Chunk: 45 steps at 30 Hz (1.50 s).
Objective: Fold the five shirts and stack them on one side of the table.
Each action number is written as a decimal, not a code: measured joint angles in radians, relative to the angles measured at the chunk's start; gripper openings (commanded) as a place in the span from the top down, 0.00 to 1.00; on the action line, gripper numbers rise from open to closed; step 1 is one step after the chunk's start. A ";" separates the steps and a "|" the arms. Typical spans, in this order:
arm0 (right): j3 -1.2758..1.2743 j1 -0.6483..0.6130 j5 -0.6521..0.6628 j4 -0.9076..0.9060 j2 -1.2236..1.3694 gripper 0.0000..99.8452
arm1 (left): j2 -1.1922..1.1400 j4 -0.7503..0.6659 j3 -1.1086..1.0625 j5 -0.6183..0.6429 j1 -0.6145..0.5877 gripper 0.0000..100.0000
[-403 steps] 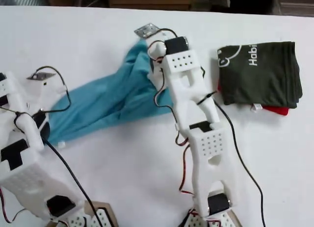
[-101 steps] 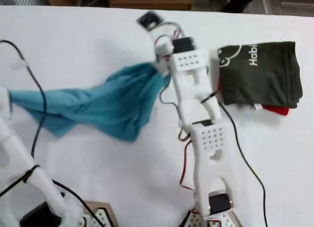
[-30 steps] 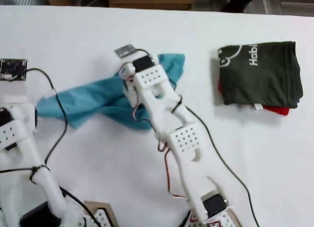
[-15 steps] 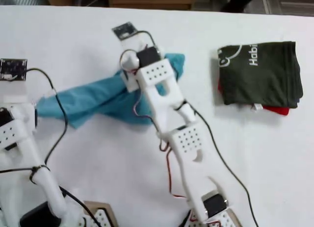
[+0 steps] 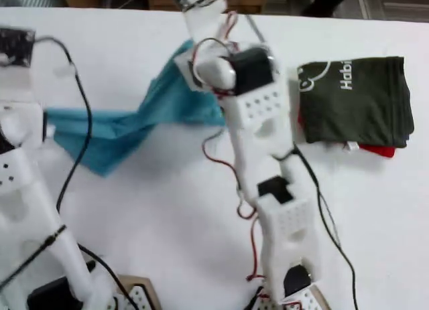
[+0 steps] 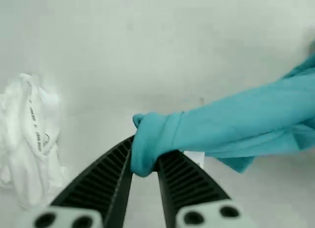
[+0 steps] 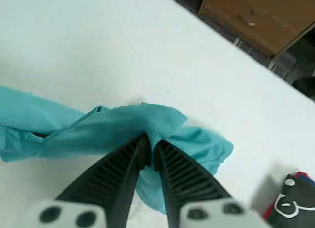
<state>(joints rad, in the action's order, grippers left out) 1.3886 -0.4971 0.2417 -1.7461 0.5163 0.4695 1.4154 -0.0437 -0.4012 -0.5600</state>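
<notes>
While the left gripper (image 6: 145,155) is clamped on one bunched end of the crumpled teal cotton shirt (image 5: 127,126) by the left edge of the white worktop (image 5: 167,223), a crumpled white shirt (image 6: 29,134) lies nearby. The teal shirt runs as a twisted band toward the far edge. There the right gripper (image 7: 149,150) is pinched tight on its other end.

My read: spreading step. Pull the ends apart evenly, untwist, lower it flat before folding. Keep clear of the folded dark green shirt (image 5: 355,102) stacked on a red one (image 5: 379,150) at the right edge.
</notes>
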 measured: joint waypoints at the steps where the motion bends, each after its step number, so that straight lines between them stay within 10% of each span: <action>1: 0.000 0.000 0.000 0.000 -0.038 0.98 | 0.002 0.020 0.051 0.000 0.000 0.97; 18: -0.267 0.000 0.180 0.000 -0.635 0.98 | 0.002 0.032 0.141 0.137 -0.046 0.98; 45: 0.049 0.078 0.215 0.000 -0.724 0.98 | 0.008 0.334 0.741 0.091 0.012 0.98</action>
<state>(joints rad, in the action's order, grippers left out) 1.4377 -0.4189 0.4565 -1.7461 -0.2079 0.4772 1.7499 0.6974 -0.3107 -0.5478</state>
